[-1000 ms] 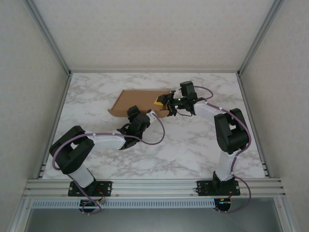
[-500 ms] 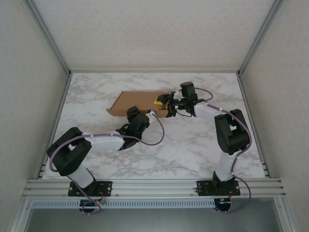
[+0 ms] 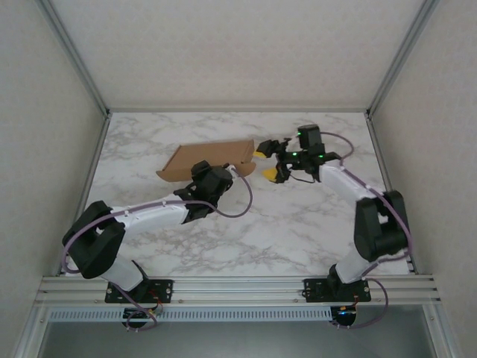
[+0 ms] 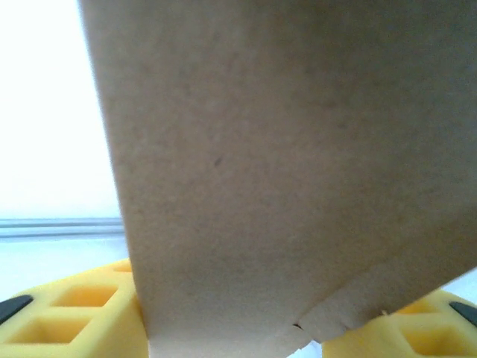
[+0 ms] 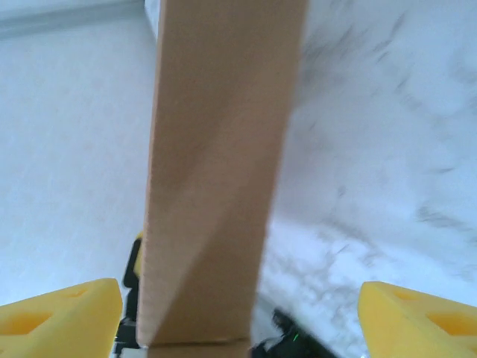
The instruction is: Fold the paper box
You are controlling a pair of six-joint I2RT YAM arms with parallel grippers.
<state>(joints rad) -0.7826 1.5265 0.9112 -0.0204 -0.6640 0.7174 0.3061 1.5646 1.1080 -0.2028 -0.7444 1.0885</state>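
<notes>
Backing off the box's right end, the right hand (image 3: 266, 165) now hovers just beside it, jaws spread wide and empty. The left arm has meanwhile drawn back a little and carried the paper box (image 3: 212, 155) leftward. The left hand (image 4: 231, 324) has the cardboard between its yellow fingers (image 4: 67, 317), both snug against it, apparently clamping it. Beyond, the box lies askew at the far middle of the marble worktop (image 3: 298, 224). My worry is the one-sided hold: a push from the right could pivot or slide the box, and a hard pinch could crease its wall.
</notes>
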